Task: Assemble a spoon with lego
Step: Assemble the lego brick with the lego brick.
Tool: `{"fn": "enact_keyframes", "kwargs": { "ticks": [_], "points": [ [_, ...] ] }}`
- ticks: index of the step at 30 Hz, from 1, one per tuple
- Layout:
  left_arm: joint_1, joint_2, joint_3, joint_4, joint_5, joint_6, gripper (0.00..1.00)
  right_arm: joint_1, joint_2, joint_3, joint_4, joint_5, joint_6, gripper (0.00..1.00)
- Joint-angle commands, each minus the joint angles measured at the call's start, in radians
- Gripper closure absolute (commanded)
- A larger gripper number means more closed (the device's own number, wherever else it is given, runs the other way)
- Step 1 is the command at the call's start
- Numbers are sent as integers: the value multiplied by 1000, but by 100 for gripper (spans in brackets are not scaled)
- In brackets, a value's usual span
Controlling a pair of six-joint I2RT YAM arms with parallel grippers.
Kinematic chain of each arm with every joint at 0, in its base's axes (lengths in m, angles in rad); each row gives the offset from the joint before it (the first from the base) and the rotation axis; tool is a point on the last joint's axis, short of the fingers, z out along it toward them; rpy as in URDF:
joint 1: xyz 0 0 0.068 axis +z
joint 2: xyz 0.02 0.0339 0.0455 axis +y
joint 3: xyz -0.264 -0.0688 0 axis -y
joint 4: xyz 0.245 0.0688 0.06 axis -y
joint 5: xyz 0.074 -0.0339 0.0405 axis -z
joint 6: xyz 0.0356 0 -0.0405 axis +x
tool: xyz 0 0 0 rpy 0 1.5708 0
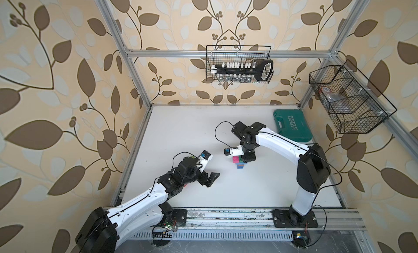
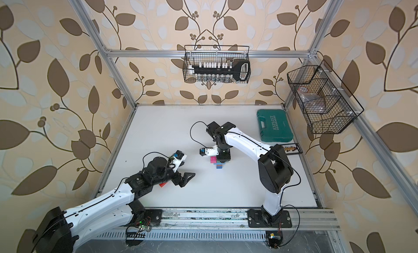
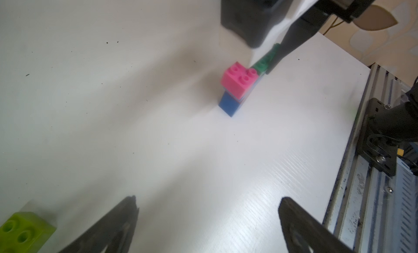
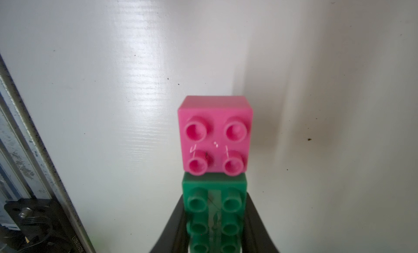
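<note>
The spoon stands upright near the middle of the white table, directly under the right gripper. A blue brick is its foot, resting on the table. Thin bands of light blue and orange show above it, though they are too small to sort out in the left wrist view. A pink brick sits on top, studs up, at one end of a longer green brick.

The right gripper's two black fingers press against the long sides of the green brick, so the jaws are clamped on it. The pink brick lies just beyond the fingertips, outside the grip. In both top views the right wrist hides most of the green brick, and the pink one shows beside it.

The left gripper hovers low over the table, well apart from the spoon. Its jaws are spread wide with nothing between them, and in its wrist view the spoon appears far off, in line with the gap. A lime brick lies on the table just beside one left finger, not touching it. A sliver of a red brick shows under the left wrist in a top view.

A teal case lies shut at the far right corner of the table.
</note>
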Motion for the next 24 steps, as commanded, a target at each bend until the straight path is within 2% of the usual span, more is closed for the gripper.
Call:
{"fn": "enact_keyframes", "kwargs": {
  "ticks": [1,24],
  "points": [
    [-8,-1,4,7,-22,13,1,6,20,20,-10,-5,17,100],
    [-8,-20,-5,-2,-34,10,1,11,66,-43,23,-46,23,100]
  ]
}}
